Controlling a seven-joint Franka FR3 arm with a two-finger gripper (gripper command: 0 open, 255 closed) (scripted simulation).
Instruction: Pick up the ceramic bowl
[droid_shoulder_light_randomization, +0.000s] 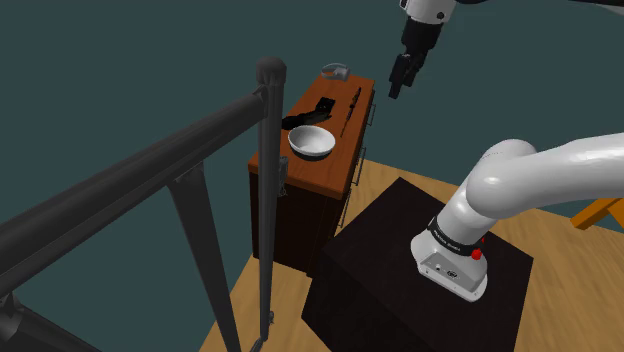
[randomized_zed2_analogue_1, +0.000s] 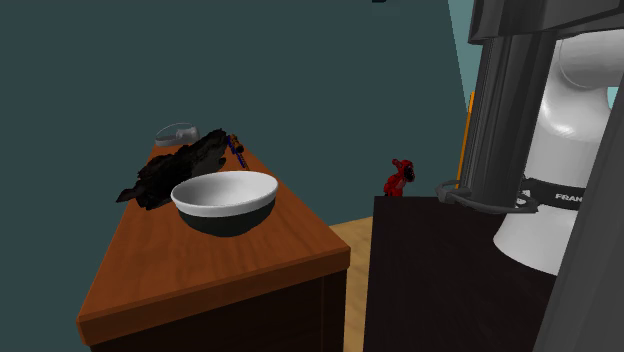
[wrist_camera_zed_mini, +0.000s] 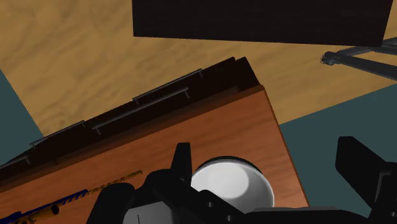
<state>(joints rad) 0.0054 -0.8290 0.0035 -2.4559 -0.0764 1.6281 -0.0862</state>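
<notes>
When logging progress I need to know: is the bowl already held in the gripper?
No, in the shoulder view the gripper hangs in the air well above the cabinet top, where the bowl sits untouched.

Shoulder cam: high, behind stand (droid_shoulder_light_randomization: 400, 270), looks down on surface (droid_shoulder_light_randomization: 332, 170) from afar. 2nd ext: low, close, along surface's length. Wrist: overhead, near. All share bowl (droid_shoulder_light_randomization: 312, 141).

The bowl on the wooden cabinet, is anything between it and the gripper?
Nothing visible. The open gripper hangs in free air above the cabinet, the bowl sits uncovered below, and the black object lies beside the bowl, not over it.
</notes>
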